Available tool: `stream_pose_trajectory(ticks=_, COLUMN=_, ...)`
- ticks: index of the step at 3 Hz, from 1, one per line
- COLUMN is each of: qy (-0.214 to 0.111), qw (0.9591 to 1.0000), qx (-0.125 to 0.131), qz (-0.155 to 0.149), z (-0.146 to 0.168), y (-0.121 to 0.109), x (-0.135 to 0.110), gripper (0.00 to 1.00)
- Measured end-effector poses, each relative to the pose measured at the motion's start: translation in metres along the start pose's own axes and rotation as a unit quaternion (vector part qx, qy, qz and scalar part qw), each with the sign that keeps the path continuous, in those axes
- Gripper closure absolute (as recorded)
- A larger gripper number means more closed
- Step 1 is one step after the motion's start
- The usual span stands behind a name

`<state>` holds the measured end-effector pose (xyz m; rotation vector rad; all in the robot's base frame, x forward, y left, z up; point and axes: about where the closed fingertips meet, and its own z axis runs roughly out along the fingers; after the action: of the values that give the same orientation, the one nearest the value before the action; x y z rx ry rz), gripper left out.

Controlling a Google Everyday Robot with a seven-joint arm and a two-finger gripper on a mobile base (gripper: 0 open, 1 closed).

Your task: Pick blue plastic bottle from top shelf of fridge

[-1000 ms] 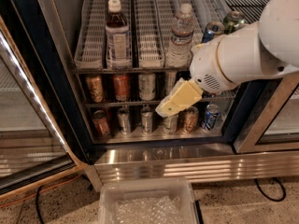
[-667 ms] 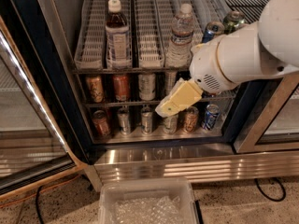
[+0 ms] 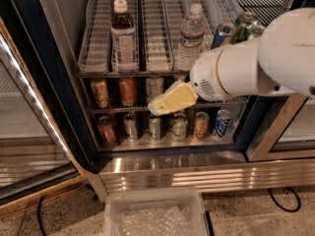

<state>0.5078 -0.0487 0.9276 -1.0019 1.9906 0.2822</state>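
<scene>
The blue plastic bottle (image 3: 123, 36) stands upright at the front of the top shelf (image 3: 147, 38) of the fridge (image 3: 59, 97). It has a white cap, dark reddish-brown liquid and a pale label. My gripper (image 3: 165, 102) has yellowish fingers and hangs in front of the middle rack of cans, below and to the right of the bottle, apart from it. The white arm (image 3: 256, 65) reaches in from the right and covers part of the shelves.
A clear ribbed water bottle (image 3: 190, 36) stands to the right on the top shelf, with a blue can (image 3: 222, 33) and green cans (image 3: 246, 23) beyond. Lower racks hold several cans (image 3: 128, 90). The open glass door (image 3: 29, 132) stands left. A plastic bin (image 3: 155, 213) sits on the floor.
The gripper and arm have shifted slightly leftward; the bottle has not moved.
</scene>
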Motion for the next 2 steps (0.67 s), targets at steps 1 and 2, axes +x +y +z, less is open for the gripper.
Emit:
stream_pose_trajectory(ticks=1, qy=-0.024, qw=0.9984, qx=0.026, qz=0.045, z=0.014, y=0.002, x=-0.012, gripper=0.0)
stream_pose_trajectory(ticks=2, qy=-0.04, qw=0.9971, qx=0.007, qz=0.064, z=0.026, y=0.015, x=-0.025, gripper=0.0)
